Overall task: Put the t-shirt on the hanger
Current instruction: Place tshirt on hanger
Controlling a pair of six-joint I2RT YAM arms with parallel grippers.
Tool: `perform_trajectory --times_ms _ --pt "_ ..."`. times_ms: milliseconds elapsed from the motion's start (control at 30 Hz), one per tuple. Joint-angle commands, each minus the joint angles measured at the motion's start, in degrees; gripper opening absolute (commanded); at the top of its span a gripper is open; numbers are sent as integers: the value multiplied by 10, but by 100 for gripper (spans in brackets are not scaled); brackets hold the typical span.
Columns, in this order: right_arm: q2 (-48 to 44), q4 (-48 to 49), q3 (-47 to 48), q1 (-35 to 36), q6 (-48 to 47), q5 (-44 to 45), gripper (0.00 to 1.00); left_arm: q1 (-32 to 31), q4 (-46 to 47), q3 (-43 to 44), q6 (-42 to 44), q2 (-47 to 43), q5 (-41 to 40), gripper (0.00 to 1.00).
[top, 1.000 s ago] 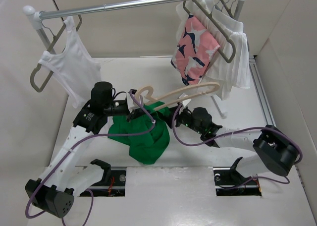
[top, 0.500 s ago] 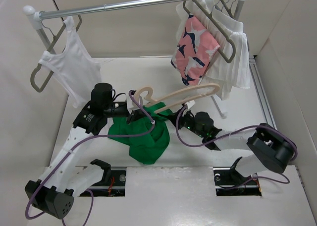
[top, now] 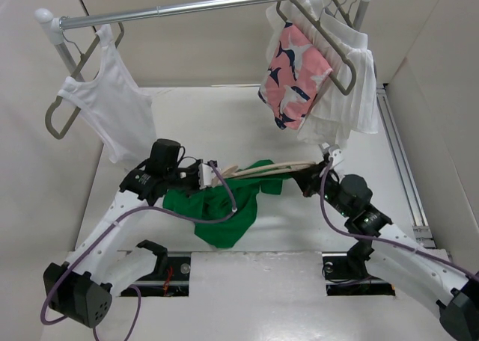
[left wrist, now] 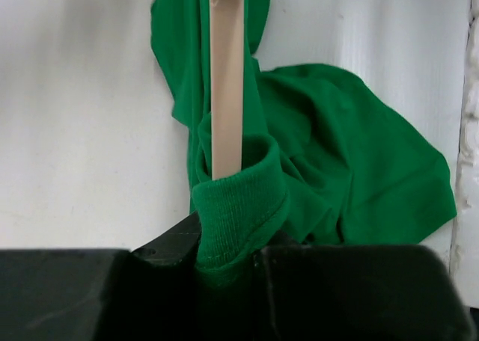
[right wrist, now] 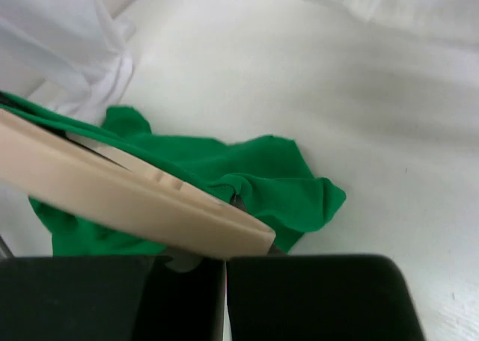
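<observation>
The green t-shirt (top: 221, 221) lies crumpled on the white table between the arms. My left gripper (top: 212, 175) is shut on its ribbed collar (left wrist: 239, 206). The beige hanger (top: 269, 167) runs through that collar and lies low and nearly flat, pointing right. In the left wrist view the hanger (left wrist: 227, 79) rises straight out of the collar, above the left gripper (left wrist: 228, 255). My right gripper (top: 303, 180) is shut at the hanger's right end. In the right wrist view its tips (right wrist: 238, 201) sit under the hanger (right wrist: 112, 191) and pinch a fold of the t-shirt (right wrist: 277, 169).
A metal rail (top: 209, 3) spans the back. A white tank top (top: 112, 105) hangs on a grey hanger at the left. A pink patterned garment (top: 296, 75) and white clothes (top: 352, 79) hang at the right, just behind the right gripper. Walls close both sides.
The right gripper has shut and pulled back to the right, drawing green fabric along the hanger. The hanger has dropped from a raised tilt to nearly flat. The left gripper shifted slightly right.
</observation>
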Motion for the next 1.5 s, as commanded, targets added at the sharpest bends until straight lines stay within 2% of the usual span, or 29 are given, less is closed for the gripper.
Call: perform_trajectory --times_ms 0,233,367,567,733,933,1133,1467 --pt "-35 -110 2 -29 -27 38 0 7 -66 -14 59 -1 -74 0" --pt "-103 -189 13 -46 -15 56 0 7 -71 -40 94 4 -155 0" --pt "-135 -263 31 -58 -15 80 0 31 -89 -52 117 4 -142 0" --pt "-146 -364 86 -63 -70 115 0 31 -108 -65 157 -1 -149 0" --pt "-90 -443 171 -63 -135 139 0 31 -96 -70 157 20 -208 0" --pt "-69 -524 234 -63 -162 189 0 31 -78 -70 162 52 -266 0" --pt "-35 -553 295 -63 -205 200 0 31 -71 -86 199 69 -308 0" --pt "65 -613 386 6 -246 290 0 31 -90 -80 216 111 -328 0"
